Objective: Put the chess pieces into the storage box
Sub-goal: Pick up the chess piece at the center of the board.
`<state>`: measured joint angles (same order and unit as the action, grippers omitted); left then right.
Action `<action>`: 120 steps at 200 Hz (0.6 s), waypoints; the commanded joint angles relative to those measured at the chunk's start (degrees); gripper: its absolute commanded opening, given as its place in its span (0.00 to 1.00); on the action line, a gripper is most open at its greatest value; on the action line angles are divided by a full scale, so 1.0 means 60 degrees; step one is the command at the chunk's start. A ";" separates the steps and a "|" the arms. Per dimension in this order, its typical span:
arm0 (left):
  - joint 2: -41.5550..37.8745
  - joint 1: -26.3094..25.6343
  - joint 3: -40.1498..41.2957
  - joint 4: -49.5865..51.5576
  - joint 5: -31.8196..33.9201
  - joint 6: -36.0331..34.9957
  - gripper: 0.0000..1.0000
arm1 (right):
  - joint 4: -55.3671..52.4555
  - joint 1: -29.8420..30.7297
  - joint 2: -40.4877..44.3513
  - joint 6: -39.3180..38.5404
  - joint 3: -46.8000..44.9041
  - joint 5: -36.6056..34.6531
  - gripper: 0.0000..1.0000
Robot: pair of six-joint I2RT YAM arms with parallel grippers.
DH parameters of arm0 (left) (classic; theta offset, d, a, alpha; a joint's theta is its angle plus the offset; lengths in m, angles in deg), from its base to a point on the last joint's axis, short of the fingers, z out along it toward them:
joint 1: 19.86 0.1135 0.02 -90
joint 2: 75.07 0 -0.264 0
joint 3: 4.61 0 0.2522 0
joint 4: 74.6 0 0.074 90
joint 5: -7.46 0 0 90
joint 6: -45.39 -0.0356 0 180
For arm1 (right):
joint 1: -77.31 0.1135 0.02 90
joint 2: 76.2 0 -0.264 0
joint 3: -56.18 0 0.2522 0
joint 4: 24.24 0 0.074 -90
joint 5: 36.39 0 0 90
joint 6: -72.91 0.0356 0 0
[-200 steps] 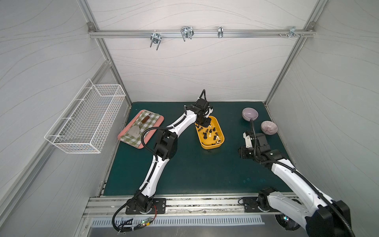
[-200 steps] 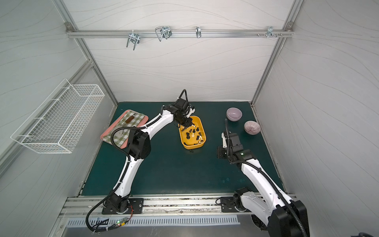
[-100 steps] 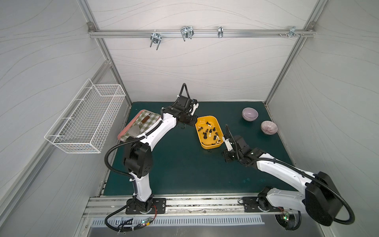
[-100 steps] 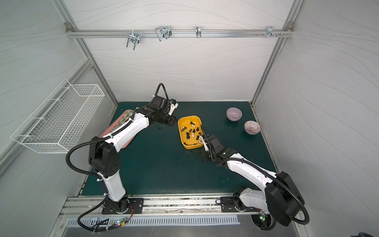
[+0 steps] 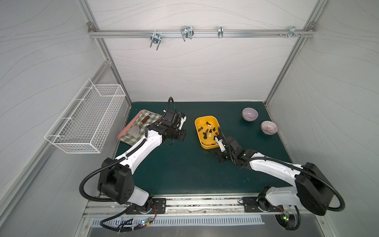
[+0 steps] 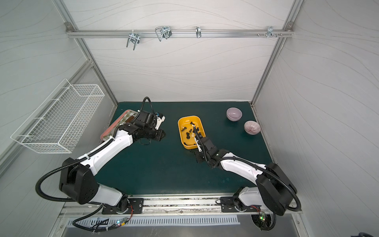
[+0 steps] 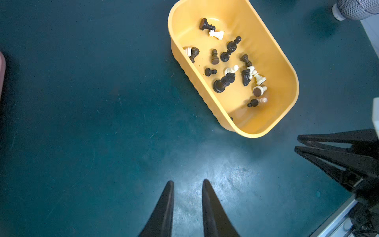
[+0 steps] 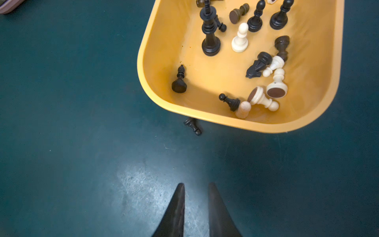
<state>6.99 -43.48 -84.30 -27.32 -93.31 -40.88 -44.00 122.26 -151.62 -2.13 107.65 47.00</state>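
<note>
Hovering nearest, the right pincer (image 8: 195,184) is slightly parted and empty. Just beyond, one black piece (image 8: 192,126) lies on the surface (image 8: 82,123) beside the storage box (image 8: 266,127), which holds the other chess pieces (image 8: 210,37). The left pincer (image 7: 187,181), narrowly parted and empty, has withdrawn leftward from over the box.

White panelled walls (image 5: 184,71) enclose a dark-green mat (image 5: 184,170).

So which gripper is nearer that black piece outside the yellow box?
Right. The right gripper sits close before the piece; the left gripper hangs farther off, left of the box.
</note>
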 commanded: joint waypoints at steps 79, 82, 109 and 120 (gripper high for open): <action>-0.1478 0.0062 0.1967 -0.0863 -0.0372 0.1127 0.26 | 0.1172 0.0228 -0.1240 0.0069 0.0077 -0.0090 0.25; -0.1498 0.0055 0.2018 -0.0880 -0.0374 0.1139 0.26 | 0.1232 0.0241 -0.1291 0.0079 0.0093 -0.0098 0.25; -0.1626 0.0056 0.2207 -0.0928 -0.0411 0.1181 0.26 | 0.1512 0.0343 -0.1828 -0.0054 0.0218 -0.0282 0.27; -0.1627 0.0055 0.2228 -0.0921 -0.0412 0.1181 0.26 | 0.1470 0.0409 -0.2101 -0.0167 0.0363 -0.0489 0.27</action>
<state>-1.77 -43.48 -71.08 -30.32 -94.90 -34.52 -37.14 123.66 -161.45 -2.05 107.89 46.43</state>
